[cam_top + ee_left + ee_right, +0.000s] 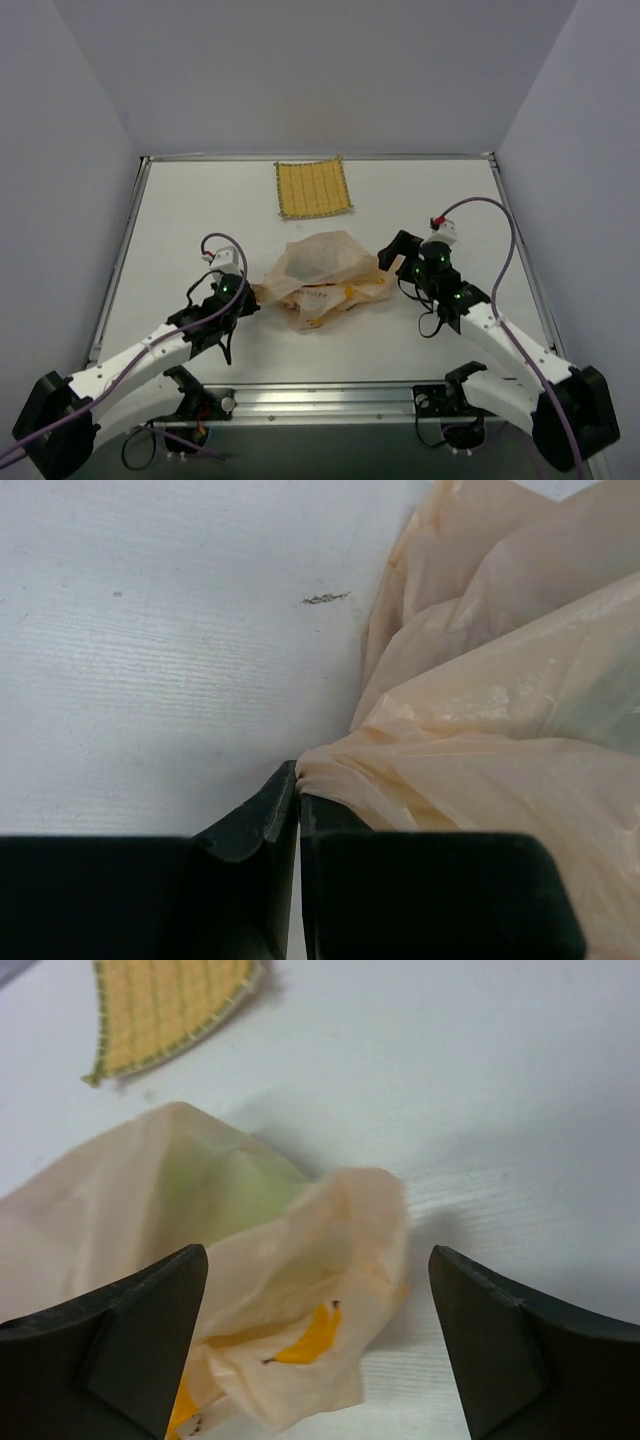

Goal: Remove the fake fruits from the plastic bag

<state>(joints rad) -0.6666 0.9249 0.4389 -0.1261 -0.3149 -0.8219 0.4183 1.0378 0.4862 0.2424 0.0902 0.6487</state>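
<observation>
The pale peach plastic bag (322,275) lies crumpled at the table's middle, with yellow-orange marks. My left gripper (243,297) is shut on the bag's left edge (330,770); a pinch of film sits between the jaws. My right gripper (392,252) is open at the bag's right end, its jaws wide on either side of a bag fold (320,1300). A lime-green fruit (225,1190) shows dimly through the film. The berries and the pear are hidden.
A square yellow woven mat (313,187) lies at the back of the white table, also in the right wrist view (165,1005). The table's raised rim (130,230) runs along the left, right and back sides.
</observation>
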